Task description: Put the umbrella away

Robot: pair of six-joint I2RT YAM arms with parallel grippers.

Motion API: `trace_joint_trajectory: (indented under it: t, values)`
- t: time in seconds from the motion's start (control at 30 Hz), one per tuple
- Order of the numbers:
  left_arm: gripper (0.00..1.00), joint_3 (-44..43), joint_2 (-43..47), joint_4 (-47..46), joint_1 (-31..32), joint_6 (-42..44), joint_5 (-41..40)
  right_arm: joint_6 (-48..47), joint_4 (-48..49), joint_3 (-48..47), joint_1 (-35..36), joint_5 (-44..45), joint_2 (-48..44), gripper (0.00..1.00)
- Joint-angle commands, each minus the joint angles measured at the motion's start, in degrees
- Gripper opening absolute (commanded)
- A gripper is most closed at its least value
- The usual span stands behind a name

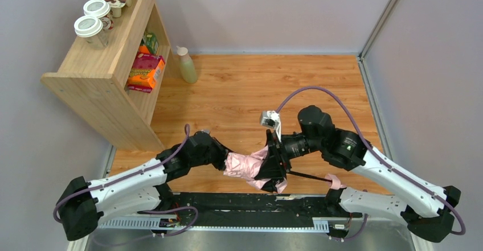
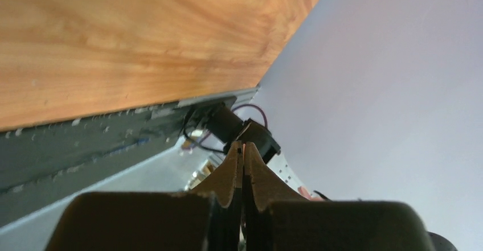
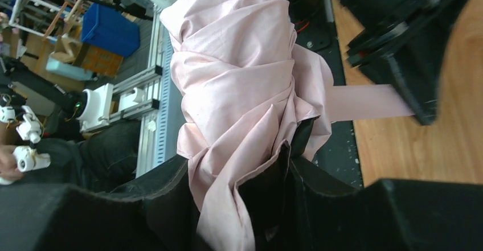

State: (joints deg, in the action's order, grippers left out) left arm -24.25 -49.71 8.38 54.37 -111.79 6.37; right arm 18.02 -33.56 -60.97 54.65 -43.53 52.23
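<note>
The umbrella (image 1: 250, 167) is held well above the table's near edge, its pale pink canopy (image 3: 239, 74) bunched into a loose bundle. My right gripper (image 1: 275, 163) is shut on the canopy's right end, and pink fabric fills the space between its fingers (image 3: 233, 160). The thin black shaft (image 1: 307, 176) runs right to the small pink handle (image 1: 334, 180). A flat pink strap (image 3: 364, 103) stretches from the canopy to my left gripper (image 3: 414, 106), which is shut on its end. In the left wrist view a pink sliver shows between the pressed fingertips (image 2: 244, 147). From above, the left gripper (image 1: 226, 161) sits at the bundle's left end.
A wooden shelf unit (image 1: 108, 69) stands at the back left, with lidded cups (image 1: 94, 20) on top and snack boxes (image 1: 145, 71) inside. A pale bottle (image 1: 186, 64) stands beside it. A metal rail (image 1: 228, 202) runs along the near edge, and grey walls close in the table.
</note>
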Motion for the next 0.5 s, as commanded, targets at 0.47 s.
trace_joint_trajectory:
  t: [0.47]
  values:
    - [0.0, -19.34, 1.98, -22.88, -6.47, 86.96, 14.36, 33.73, 25.54, 8.76, 1.35, -17.1, 5.69, 0.0]
